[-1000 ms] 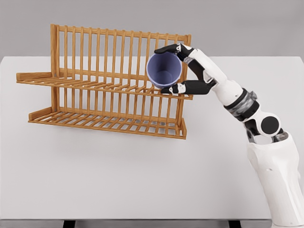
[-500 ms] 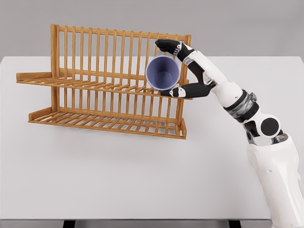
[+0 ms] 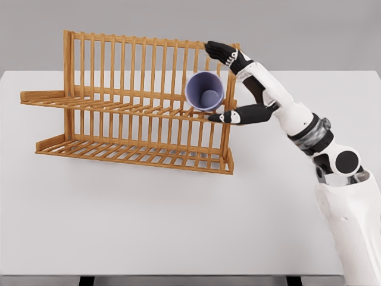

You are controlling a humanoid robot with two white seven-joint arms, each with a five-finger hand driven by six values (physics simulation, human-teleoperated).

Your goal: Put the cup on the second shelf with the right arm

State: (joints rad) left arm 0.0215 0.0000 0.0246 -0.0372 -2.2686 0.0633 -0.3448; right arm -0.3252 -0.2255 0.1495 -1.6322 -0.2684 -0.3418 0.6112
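Note:
The purple cup point(image 3: 205, 91) stands upright on the upper shelf point(image 3: 119, 106) of the wooden dish rack point(image 3: 77, 59), near the shelf's right end, its mouth facing me. My right hand point(image 3: 215, 83) is open around it. The upper fingers point(image 3: 221, 52) are spread above the cup near the rack's top rail. The thumb point(image 3: 229, 117) lies just below the cup at the shelf's front edge. Neither seems to touch the cup. The left arm is out of view.
The rack stands at the back of the white table point(image 3: 178, 220), with its lower shelf point(image 3: 131, 152) holding nothing. My right forearm point(image 3: 297, 119) reaches in from the lower right, past the rack's right end.
The hand's fingers have spread apart and let go of the cup. The cup has settled back onto the upper shelf, and the upper fingers have risen toward the top rail.

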